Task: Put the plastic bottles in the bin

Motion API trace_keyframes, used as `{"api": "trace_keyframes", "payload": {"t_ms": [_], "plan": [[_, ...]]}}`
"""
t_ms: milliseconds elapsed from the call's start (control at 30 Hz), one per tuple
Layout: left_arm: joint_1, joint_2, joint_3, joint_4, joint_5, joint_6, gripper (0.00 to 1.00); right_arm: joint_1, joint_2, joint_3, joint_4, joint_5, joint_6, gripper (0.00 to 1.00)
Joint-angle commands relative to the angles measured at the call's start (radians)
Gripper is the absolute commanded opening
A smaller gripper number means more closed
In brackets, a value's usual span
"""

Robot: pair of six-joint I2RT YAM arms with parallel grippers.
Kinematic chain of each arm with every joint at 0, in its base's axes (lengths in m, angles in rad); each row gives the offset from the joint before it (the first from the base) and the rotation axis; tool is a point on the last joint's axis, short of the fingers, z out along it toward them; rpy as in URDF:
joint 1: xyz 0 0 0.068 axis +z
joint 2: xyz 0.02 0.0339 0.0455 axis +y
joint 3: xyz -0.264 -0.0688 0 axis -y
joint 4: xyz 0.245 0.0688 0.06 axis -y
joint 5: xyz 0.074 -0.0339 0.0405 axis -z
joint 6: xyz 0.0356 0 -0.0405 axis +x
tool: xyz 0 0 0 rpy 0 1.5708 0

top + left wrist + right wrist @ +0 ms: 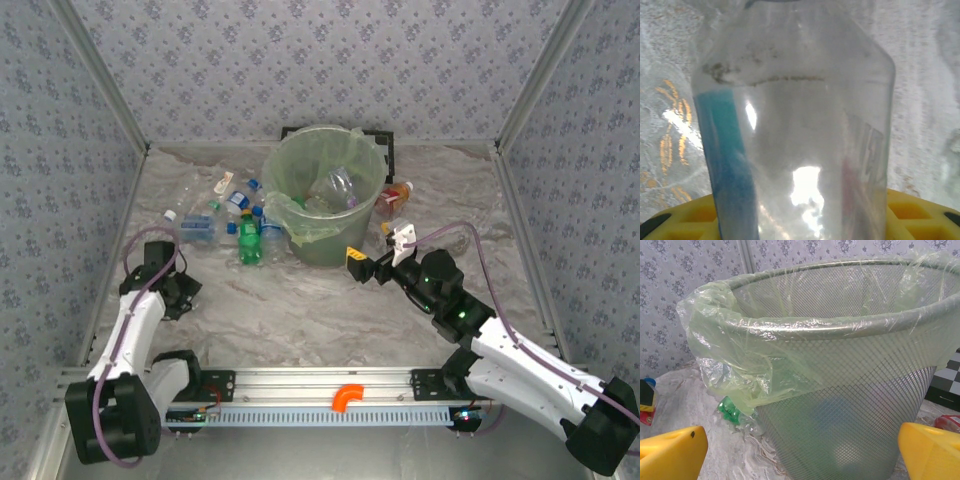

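A clear plastic bottle [790,125] with a blue label strip stands right in front of the left wrist camera, between the yellow fingers [920,215]. My left gripper [800,222] is shut on it, low at the left of the table [180,290]. The bin [330,235], a mesh basket with a pale green liner, stands at the back centre with bottles inside [340,188]. A green bottle [248,240] and several clear ones [197,228] lie left of it. My right gripper [378,255] hangs open just right of the bin [840,390], nothing between its fingers [670,452].
One more bottle with a red label lies right of the bin [395,195]. A black frame [386,140] stands behind it. Patterned walls close the table on three sides. The rail with an orange hook [347,397] runs along the near edge.
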Motion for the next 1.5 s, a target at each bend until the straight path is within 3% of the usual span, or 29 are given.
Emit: {"api": "trace_keyframes", "payload": {"t_ms": [0,133,267,467,633,833,1167,1467], "plan": [[0.004,-0.06,0.075,-0.009,0.069,0.0,0.52,0.005,-0.002,0.028,0.011,0.018,-0.015,1.0],[-0.027,-0.11,0.158,0.014,0.089,0.019,0.52,0.008,-0.001,0.027,0.012,0.017,-0.015,1.0],[-0.125,-0.125,0.264,0.025,0.014,0.083,0.51,0.006,-0.002,0.027,0.013,0.02,-0.015,1.0],[-0.356,-0.109,0.409,0.051,-0.176,0.213,0.51,0.007,-0.002,0.021,0.017,0.035,-0.019,1.0],[-0.581,-0.093,0.463,0.186,-0.34,0.395,0.51,0.007,-0.013,0.019,0.019,0.036,-0.021,1.0],[-0.759,-0.037,0.55,0.297,-0.41,0.593,0.51,0.006,-0.046,0.021,0.014,0.052,-0.031,1.0],[-0.862,0.118,0.714,0.406,-0.318,0.727,0.51,0.005,-0.094,0.118,-0.094,0.071,-0.028,1.0],[-0.881,0.275,0.816,0.494,-0.178,0.741,0.52,0.011,-0.111,0.192,-0.218,0.128,-0.009,1.0]]}}
